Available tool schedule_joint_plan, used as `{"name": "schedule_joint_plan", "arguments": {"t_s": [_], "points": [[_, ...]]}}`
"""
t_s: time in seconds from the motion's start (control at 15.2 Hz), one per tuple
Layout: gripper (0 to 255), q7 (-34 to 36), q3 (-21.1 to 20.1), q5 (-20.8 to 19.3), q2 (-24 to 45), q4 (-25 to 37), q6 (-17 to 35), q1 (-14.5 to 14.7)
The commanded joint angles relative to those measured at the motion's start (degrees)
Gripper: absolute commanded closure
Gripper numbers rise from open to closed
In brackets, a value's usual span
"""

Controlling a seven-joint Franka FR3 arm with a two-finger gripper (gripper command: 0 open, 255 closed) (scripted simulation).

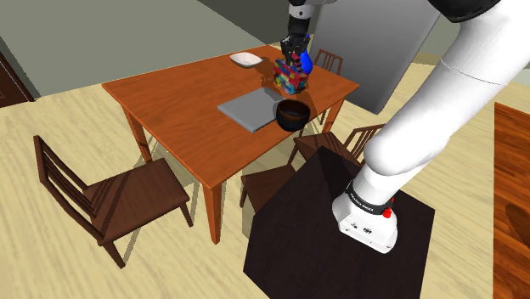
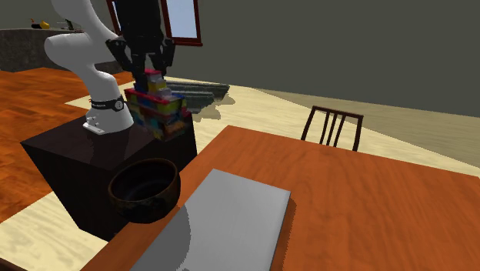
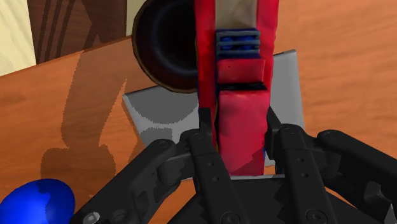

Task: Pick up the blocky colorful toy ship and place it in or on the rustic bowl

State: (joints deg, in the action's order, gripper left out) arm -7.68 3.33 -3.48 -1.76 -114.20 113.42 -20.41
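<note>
Toy ship (image 2: 158, 108): multicoloured blocks, hanging clear above the wooden table (image 1: 178, 102) | my gripper (image 2: 152, 73): fingers clamped on its red upper part | dark bowl (image 2: 146, 202): on the table just beside the grey slab (image 2: 223, 223), close by the ship

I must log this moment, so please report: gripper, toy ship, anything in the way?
Gripper shut on toy ship. Ship in the air above table, not yet in dark bowl. Grey slab flat beside bowl, no obstacle seen.
</note>
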Motion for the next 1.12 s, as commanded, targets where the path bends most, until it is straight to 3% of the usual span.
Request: {"name": "schedule_joint_plan", "arguments": {"t_s": [0.0, 0.2, 1.06], "points": [[255, -2.67, 1.33, -0.02, -0.49, -0.13, -0.14, -1.25], [255, -7.36, 3.76, -0.08, -1.12, -0.12, -0.52, -3.5], [255, -7.13, 3.91, 0.03, 1.87, -6.92, 9.25, -3.59]]}}
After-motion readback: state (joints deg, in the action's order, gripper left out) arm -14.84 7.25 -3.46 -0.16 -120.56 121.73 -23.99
